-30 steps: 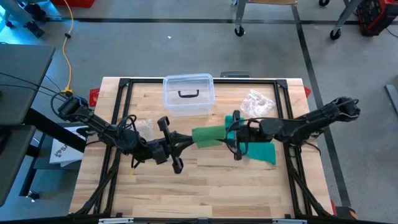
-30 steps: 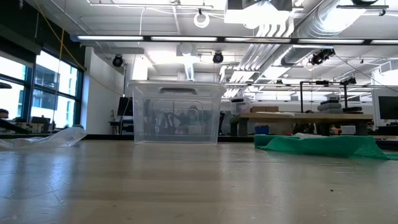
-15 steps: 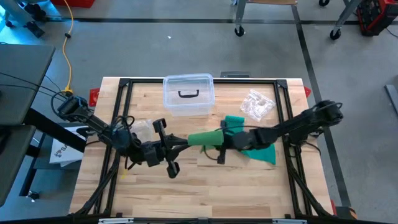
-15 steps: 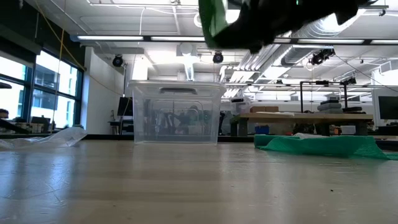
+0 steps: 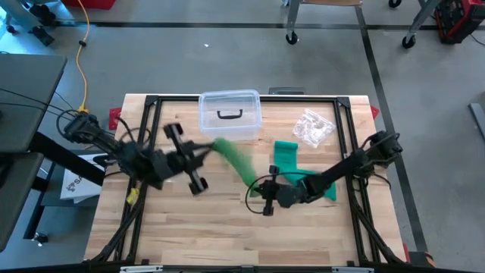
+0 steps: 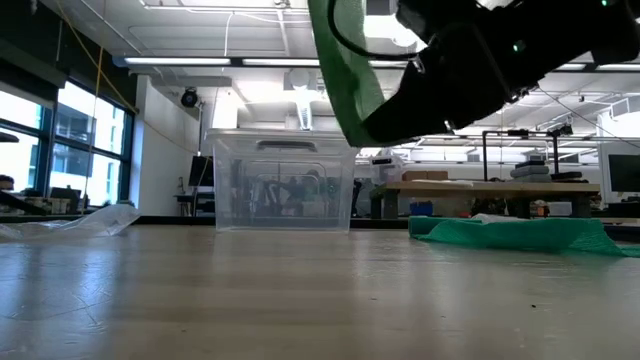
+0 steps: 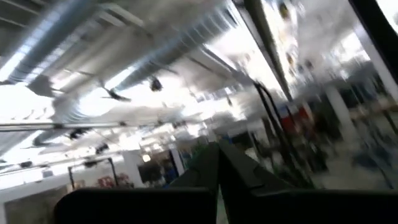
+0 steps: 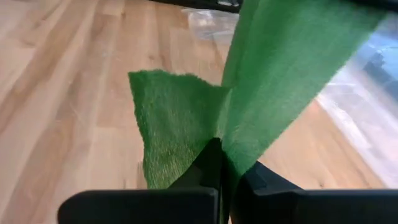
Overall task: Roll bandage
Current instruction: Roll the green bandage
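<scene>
A separate teal bandage [image 5: 303, 171] lies heaped on the table's right half [image 6: 510, 234]. A long strip of green bandage rises slanting toward the far left. My left gripper [image 5: 208, 150] is shut on the strip's upper end, raised and pointing up at the ceiling. My right gripper [image 5: 260, 191] is shut on the strip lower down, near the table's middle; in the low view it hangs dark [image 6: 400, 118] above the wood. The right wrist view shows the bandage [image 8: 280, 68] running up from the shut fingers. My left gripper pinches the strip's upper end [image 5: 218, 145] between its two fingers, held clear of the table; the blur hides how many layers. My right gripper pinches the strip's gathered width [image 8: 222, 144] between its two fingers, slanting down from the table's right side. The strip runs drawn out from there toward my left gripper.
A clear plastic box with a lid [image 5: 229, 115] stands at the far middle [image 6: 283, 182]. A crumpled clear bag [image 5: 313, 127] lies at the far right, and more clear plastic [image 6: 70, 222] shows at the left. Bare wood lies along the near edge.
My left gripper has gone up and toward the table's far left, tipping upward, and carried the bandage's end with it. My right gripper has sunk toward the table and its near edge. The strip between them is now longer and slanted; the heap on the right has stayed.
</scene>
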You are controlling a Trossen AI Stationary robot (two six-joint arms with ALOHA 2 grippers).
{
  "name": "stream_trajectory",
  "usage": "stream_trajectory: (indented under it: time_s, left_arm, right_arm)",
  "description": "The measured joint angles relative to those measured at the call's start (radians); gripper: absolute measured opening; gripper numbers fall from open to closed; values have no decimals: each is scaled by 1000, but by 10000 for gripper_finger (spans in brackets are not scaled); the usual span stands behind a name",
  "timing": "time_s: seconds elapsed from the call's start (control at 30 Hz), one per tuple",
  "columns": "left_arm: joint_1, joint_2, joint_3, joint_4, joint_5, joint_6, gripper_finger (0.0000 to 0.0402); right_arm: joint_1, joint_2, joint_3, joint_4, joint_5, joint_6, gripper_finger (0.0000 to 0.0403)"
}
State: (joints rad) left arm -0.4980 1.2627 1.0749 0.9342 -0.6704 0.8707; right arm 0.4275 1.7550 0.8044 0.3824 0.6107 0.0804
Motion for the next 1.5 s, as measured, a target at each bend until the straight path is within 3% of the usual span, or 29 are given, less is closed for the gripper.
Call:
stream_trajectory:
  time_s: [0.23,0.6,0.97,1.1,1.27,1.5]
  left_arm:
    - [42,-41,1,-66,140,-109,1]
    - [42,-37,1,-479,48,-401,1]
    - [42,-40,-30,-889,-23,-763,0]
    - [42,-43,-151,-879,-10,-888,0]
    - [75,-39,-329,-854,126,-1058,0]
    - [101,-35,-491,-707,109,-1148,0]
  right_arm:
    - [-14,-10,0,77,49,-146,0]
    - [-101,-10,0,25,-36,-144,0]
    - [-112,-62,0,13,-18,-231,0]
    - [-139,-87,0,-17,-12,-236,0]
    - [-179,-98,0,-33,-15,-208,0]
    - [-194,-118,0,-20,-62,-217,0]
